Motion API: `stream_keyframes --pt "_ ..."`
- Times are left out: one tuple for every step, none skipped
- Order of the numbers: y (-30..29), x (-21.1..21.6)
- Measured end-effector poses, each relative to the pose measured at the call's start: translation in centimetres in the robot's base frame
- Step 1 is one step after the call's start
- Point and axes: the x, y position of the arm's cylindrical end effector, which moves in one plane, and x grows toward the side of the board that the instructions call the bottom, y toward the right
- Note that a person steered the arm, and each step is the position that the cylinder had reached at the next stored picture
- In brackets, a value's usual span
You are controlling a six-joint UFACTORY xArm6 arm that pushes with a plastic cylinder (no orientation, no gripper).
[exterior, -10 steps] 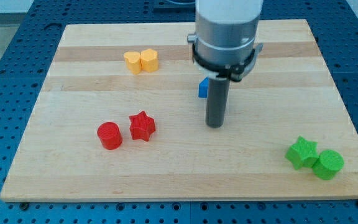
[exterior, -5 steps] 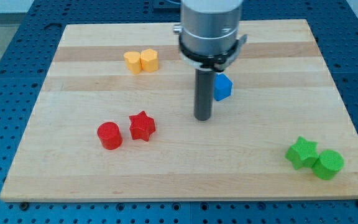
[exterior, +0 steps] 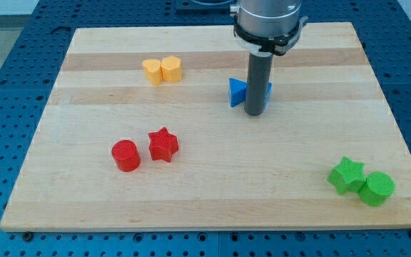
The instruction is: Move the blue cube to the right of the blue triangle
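- Camera view: there is no claw on this arm, so nothing can be said of one spread or pressed together; the arm ends in a dark rod whose tip (exterior: pixel 255 113) rests on the table (exterior: pixel 205 193), nearer the top edge than the bottom and a little towards the right edge.
- Blue pieces show on both sides of the rod. The blue triangle (exterior: pixel 237 92) shows plainly on the rod's left, touching or almost touching it. A sliver of blue on the rod's right is probably the blue cube (exterior: pixel 269 90), mostly hidden behind the rod; how the two blocks sit against each other cannot be told.
- If that reading holds, the cube already lies on the right-hand side of the triangle, so the task looks close to done, though the hidden part leaves this unsure.
- Handling, as a judgement: the cube looks small, light and rigid, and should slide easily on the smooth wood. With no way to grip it, the rod must press squarely on the middle of a flat face; an off-centre push would likely spin it or let it slip away.
- Elsewhere: two yellow blocks (exterior: pixel 163 70) towards the top left corner, a red cylinder (exterior: pixel 125 155) and red star (exterior: pixel 163 145) lower left, a green star (exterior: pixel 346 175) and green cylinder (exterior: pixel 377 188) by the bottom right corner.
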Motion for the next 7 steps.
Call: stream_keyframes --pt "0.4 1.7" --pt "5.1 2.4" --pt "9.6 -0.5" --pt "10.3 -3.2" --pt "8.6 -3.3" --pt "7.2 -3.3" --pt "6.2 -3.6"
